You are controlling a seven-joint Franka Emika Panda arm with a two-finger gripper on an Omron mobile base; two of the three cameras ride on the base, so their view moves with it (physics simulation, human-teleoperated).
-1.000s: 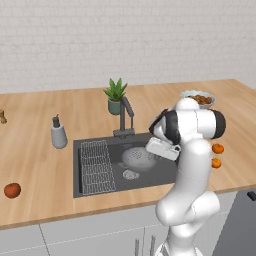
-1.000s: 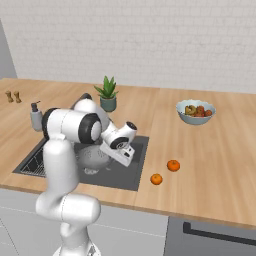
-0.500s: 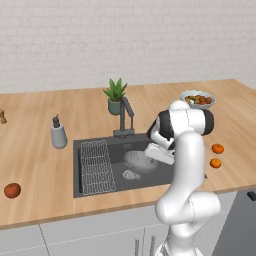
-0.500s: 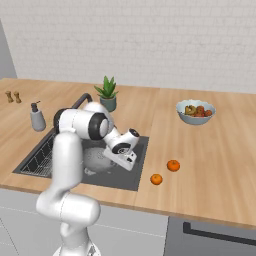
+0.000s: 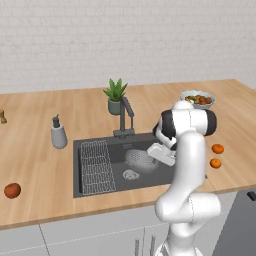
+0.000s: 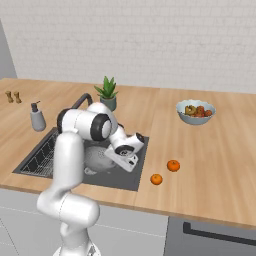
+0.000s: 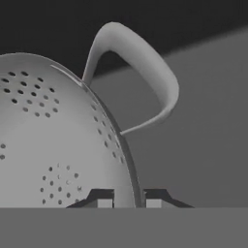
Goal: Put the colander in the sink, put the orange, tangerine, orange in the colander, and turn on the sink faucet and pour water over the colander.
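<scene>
Jaws: set astride the colander's (image 7: 53, 140) rim, one tip each side, narrow gap; firm grip vs. mere straddle — can't tell.
Gripper (image 7: 127, 199): down inside the sink (image 5: 95, 145), at the colander's right edge near its loop handle (image 7: 145, 72).
Colander: grey, perforated, in the sink's right half, beside the round drain (image 5: 130, 174); appears tilted in hand view.
Wire rack (image 5: 96, 166): at sink's left end.
Sink faucet (image 5: 125, 117): behind basin, spout slanting toward it.
Soap dispenser (image 5: 58, 133): on counter (image 5: 35, 160), left of sink.
Potted plant (image 5: 115, 96): just behind faucet.
Fruit bowl (image 6: 196, 112): back right, well apart from sink.
Two orange fruits (image 6: 173, 165) (image 6: 156, 179): counter, right of sink, near each other.
Red fruit (image 5: 12, 190): far left, near counter front.
</scene>
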